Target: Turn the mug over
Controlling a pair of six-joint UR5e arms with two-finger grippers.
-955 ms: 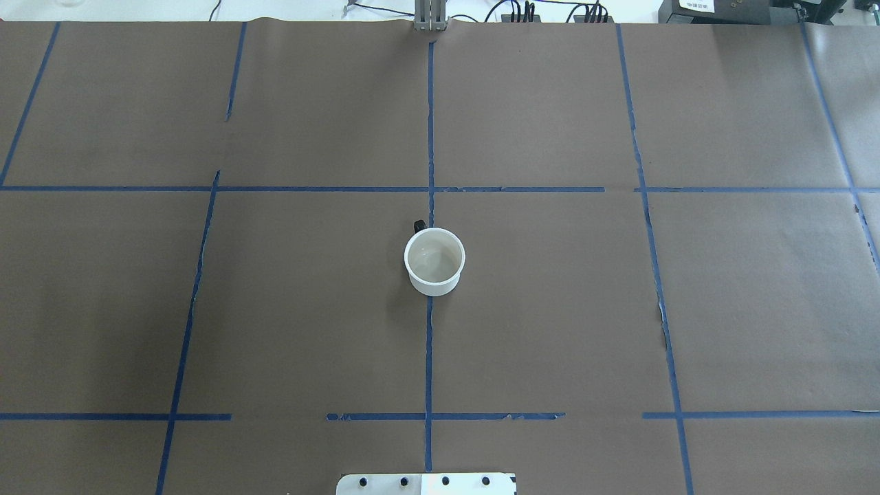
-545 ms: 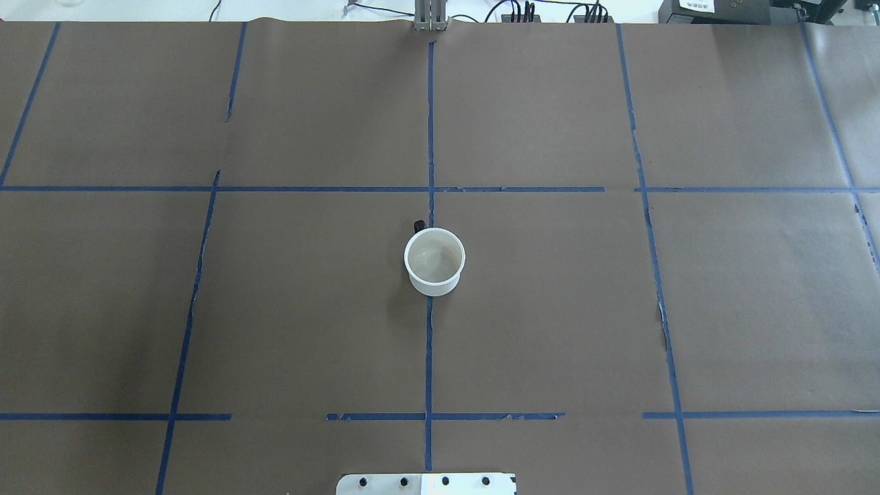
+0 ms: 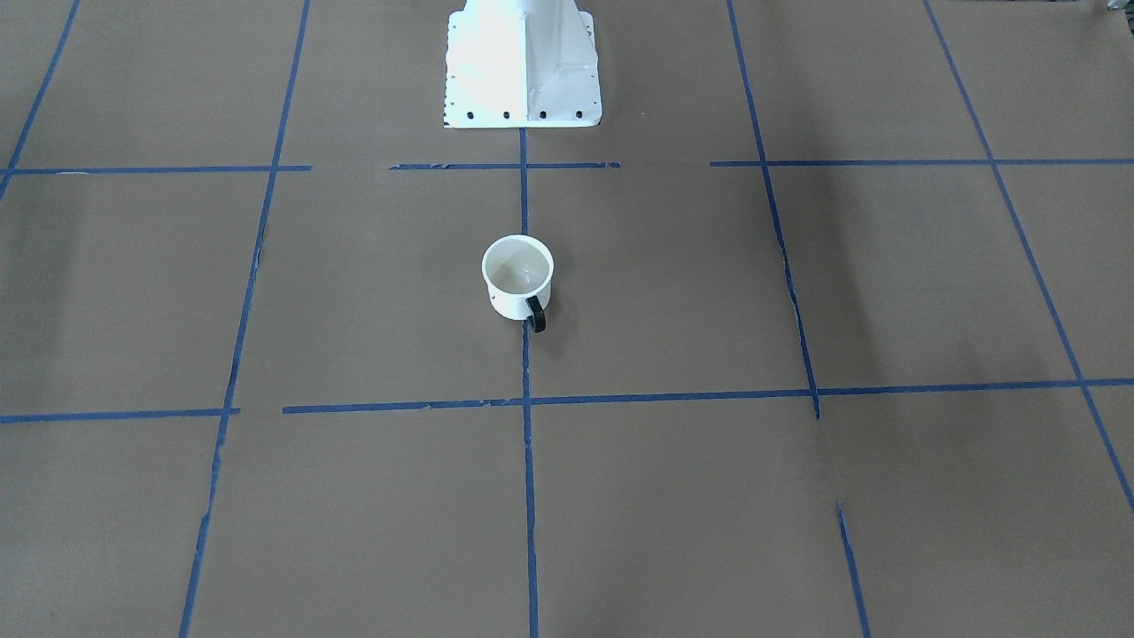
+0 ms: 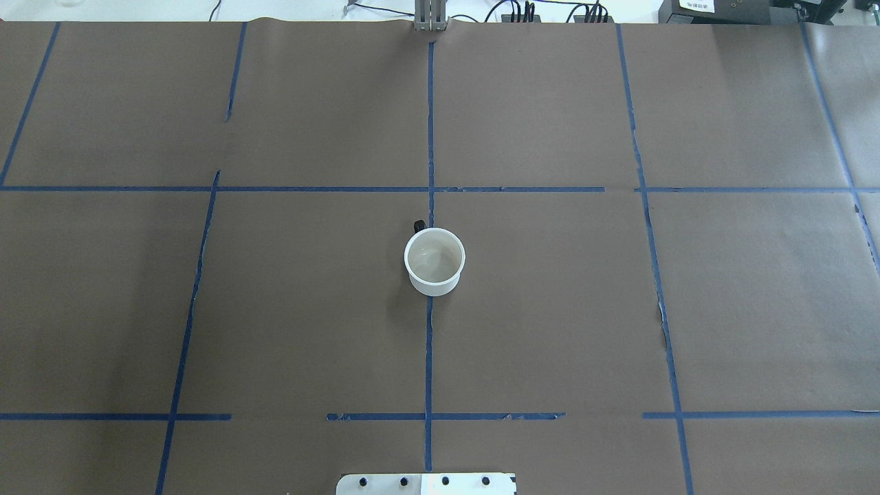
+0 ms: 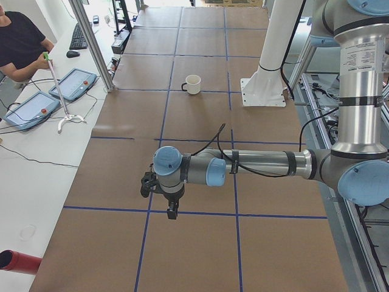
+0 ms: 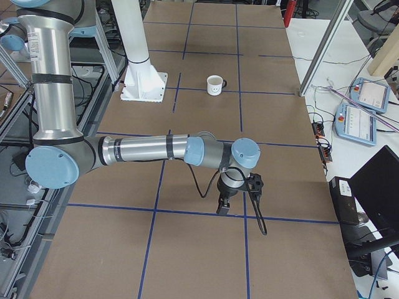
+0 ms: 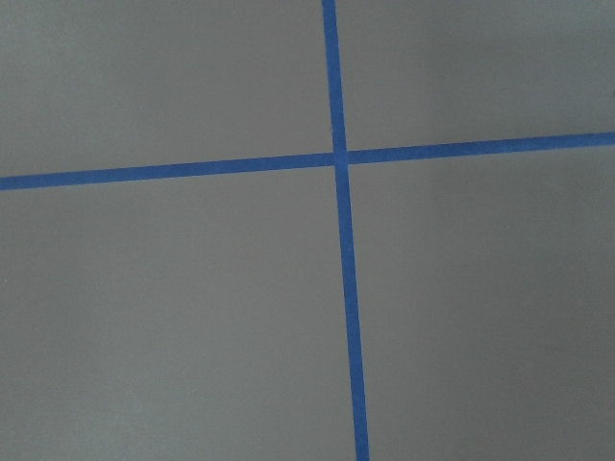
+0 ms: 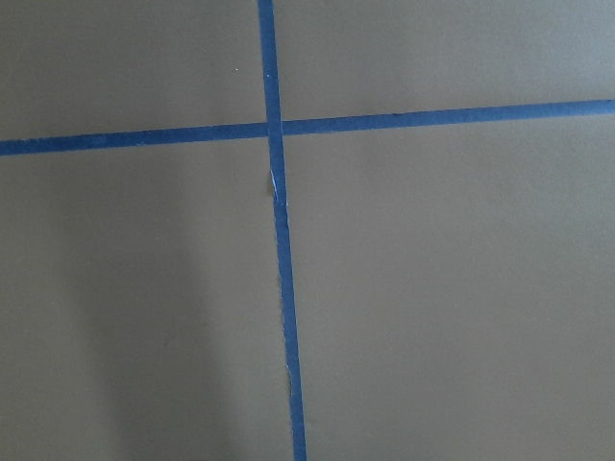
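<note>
The white mug [image 4: 434,265] stands upright, mouth up, at the table's centre on the blue tape line. Its black handle [image 3: 535,315] points away from the robot's base. It also shows in the exterior left view [image 5: 193,84] and in the exterior right view [image 6: 215,85], where its smiley face is visible. My left gripper [image 5: 172,213] hangs over the table's left end, far from the mug. My right gripper [image 6: 223,208] hangs over the right end, also far away. I cannot tell whether either is open or shut. Both wrist views show only paper and tape.
Brown paper with a blue tape grid [image 4: 430,344] covers the table. The robot's white base plate [image 3: 523,80] sits at the near edge behind the mug. An operator [image 5: 21,45] with control tablets [image 5: 73,84] sits beyond the far side.
</note>
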